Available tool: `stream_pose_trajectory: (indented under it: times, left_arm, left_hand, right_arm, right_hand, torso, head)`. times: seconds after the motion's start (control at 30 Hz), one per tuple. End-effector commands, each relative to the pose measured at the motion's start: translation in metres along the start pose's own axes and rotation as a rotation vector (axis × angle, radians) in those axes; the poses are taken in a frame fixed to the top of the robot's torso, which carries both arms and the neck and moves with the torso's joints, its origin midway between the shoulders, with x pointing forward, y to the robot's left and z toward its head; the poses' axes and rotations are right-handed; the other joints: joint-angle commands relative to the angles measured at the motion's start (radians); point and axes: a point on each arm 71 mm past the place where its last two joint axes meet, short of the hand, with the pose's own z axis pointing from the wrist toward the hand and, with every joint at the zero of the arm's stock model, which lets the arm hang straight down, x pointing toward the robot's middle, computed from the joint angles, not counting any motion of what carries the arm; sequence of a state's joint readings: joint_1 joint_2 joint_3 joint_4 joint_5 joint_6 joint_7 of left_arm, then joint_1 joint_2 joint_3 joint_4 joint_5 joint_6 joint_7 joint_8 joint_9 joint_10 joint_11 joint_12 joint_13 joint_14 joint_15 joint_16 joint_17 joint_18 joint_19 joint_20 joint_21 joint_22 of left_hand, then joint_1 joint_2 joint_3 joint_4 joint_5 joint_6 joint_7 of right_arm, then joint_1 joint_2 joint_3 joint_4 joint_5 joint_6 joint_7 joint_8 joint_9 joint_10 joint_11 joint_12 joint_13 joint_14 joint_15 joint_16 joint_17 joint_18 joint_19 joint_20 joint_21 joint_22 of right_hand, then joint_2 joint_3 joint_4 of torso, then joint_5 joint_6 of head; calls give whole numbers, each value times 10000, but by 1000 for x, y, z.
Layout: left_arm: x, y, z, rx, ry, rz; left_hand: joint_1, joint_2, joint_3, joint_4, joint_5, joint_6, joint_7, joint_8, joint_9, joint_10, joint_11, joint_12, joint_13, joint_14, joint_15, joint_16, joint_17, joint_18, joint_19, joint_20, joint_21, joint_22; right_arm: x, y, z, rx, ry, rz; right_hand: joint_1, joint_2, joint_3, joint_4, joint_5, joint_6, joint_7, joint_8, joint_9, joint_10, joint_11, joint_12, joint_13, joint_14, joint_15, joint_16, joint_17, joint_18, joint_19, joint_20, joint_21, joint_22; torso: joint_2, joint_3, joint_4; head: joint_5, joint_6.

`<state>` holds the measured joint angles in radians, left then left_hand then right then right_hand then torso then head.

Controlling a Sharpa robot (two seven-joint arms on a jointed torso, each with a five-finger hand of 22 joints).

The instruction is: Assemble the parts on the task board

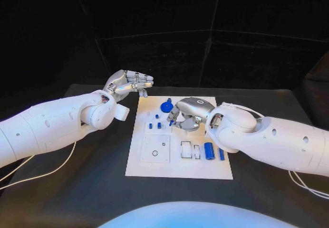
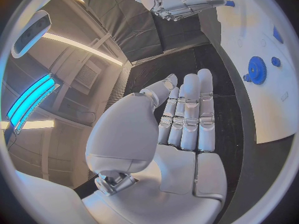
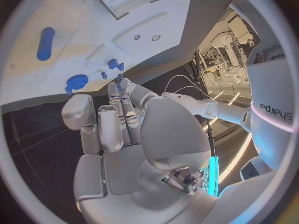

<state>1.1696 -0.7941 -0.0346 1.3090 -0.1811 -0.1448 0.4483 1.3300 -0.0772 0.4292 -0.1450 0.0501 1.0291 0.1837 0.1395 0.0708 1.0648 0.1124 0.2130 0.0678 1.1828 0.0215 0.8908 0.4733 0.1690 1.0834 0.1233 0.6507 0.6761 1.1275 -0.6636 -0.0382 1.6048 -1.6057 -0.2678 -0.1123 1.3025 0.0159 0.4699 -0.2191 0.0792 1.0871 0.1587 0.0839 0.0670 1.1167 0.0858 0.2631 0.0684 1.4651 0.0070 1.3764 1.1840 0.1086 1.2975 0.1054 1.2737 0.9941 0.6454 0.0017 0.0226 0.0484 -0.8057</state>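
Black and matte, the table (image 1: pixel 82 190) carries the flat white rectangular task board (image 1: pixel 179 168) at its middle, a smooth plate cut with shallow recesses and small holes. Over the board's upper middle hangs the silver many-fingered right hand (image 1: pixel 186 114), palm down, its fingers curled loosely inward; I cannot tell whether a part is pinched beneath them. The silver left hand (image 1: pixel 129 83) is raised off the board's far left corner with its fingers bent in at the tips, and nothing is held in it as far as I can see. The relation that matters, I judge: the blue toothed gear-like disc (image 1: pixel 167 105) lies just beside the right hand on its left-arm side, between the two hands but nearer the right. The smooth blue cylinder (image 1: pixel 209 151) lies nearer the robot than that hand, its long axis running from near edge to far edge, with a thinner blue rod (image 1: pixel 221 154) parallel just beside it. Several tiny blue pegs (image 1: pixel 155 126) stand close to the right hand's fingertips. The parts look like hard moulded plastic.
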Motion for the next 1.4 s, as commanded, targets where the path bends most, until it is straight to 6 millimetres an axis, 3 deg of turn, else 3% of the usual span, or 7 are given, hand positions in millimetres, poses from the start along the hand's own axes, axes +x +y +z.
stream_pose_trajectory:
  times: [0.03, 0.27, 0.4, 0.87, 1.4]
  left_arm:
    - [3, -2, 1, 171, 57, -80]
    - [5, -2, 2, 182, 87, -95]
    - [6, -3, 3, 199, 105, -103]
    - [7, -2, 4, 206, 130, -114]
    - [6, -2, 3, 186, 153, -125]
  left_hand:
    - [11, 96, -61, 20, -15, 44, -6, 27, 3, 8, 20, 52, 3, -57, 28, -50, -18, 142, -82, -2, -35, -18]
    - [11, 96, -61, 20, -15, 44, -6, 27, 3, 8, 20, 52, 3, -57, 28, -50, -18, 142, -82, -2, -35, -18]
    - [8, 97, -67, 21, -15, 39, -2, 25, 2, 1, 23, 52, 1, -56, 30, -51, -24, 141, -82, -2, -37, -19]
    - [2, 98, -83, 24, -15, 22, 7, 16, -2, -20, 31, 49, -4, -55, 36, -53, -37, 138, -83, 0, -42, -24]
    - [17, 119, -101, 16, -12, -3, 22, 4, -8, -55, 44, 52, -9, -55, 44, -61, -71, 135, -83, 4, -53, -34]
  right_arm:
    - [11, 4, 3, -48, 596, -448]
    - [27, 9, 8, -67, 974, -616]
    - [32, 10, 12, -24, 1008, -807]
    - [41, 18, 16, -197, 1329, -921]
    - [50, 22, 16, -270, 1645, -883]
  right_hand:
    - [-62, -62, 65, -8, -51, 49, 26, -59, 8, 32, 7, -30, -17, 378, -59, 23, -13, 42, 64, 2, 31, 0]
    - [-81, -69, 75, 7, -44, 51, 25, -60, 9, 33, 7, -30, -19, 376, -58, 19, -23, 43, 59, 5, 29, -6]
    - [-147, -92, 98, 57, -48, 56, 24, -65, 10, 32, 8, -31, -22, 374, -55, 19, -29, 41, 57, 12, 34, 2]
    - [-214, -146, 103, 100, -94, 65, 17, -68, 13, 39, 2, -27, -23, 370, -54, 11, -54, 45, 46, 16, 29, -12]
    - [-229, -161, 102, 110, -98, 69, 14, -67, 14, 42, 0, -26, -23, 370, -56, 13, -52, 44, 48, 16, 33, -5]
  torso:
    - [1, 12, -27]
    - [-7, 13, -7]
    - [-7, 23, -41]
    - [-12, 13, -25]
    - [-8, 15, -22]
  head:
    - [77, -28]
    - [138, -58]
    - [167, -44]
    - [192, -146]
    - [240, -166]
